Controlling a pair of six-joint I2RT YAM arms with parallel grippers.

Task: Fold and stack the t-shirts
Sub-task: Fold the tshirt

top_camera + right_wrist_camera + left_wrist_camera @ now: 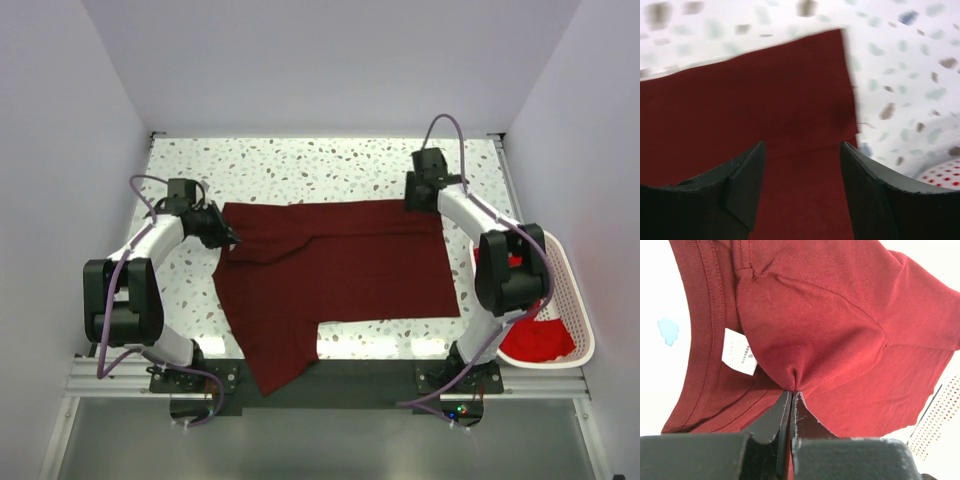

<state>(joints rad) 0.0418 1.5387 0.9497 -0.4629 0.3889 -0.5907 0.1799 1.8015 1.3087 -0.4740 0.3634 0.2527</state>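
A dark maroon t-shirt (340,265) lies spread across the speckled table, one part hanging over the near edge. My left gripper (228,238) is shut on a pinch of its cloth at the left side, near the collar; the left wrist view shows the pinched fold (792,377) and the white neck label (739,351). My right gripper (412,203) is open above the shirt's far right corner (830,75), touching nothing. Brighter red shirts (535,340) lie in the white mesh basket (572,300) at the right.
White walls close in the table on the left, back and right. The basket stands at the right edge beside the right arm. The dark mounting rail (350,375) runs along the near edge.
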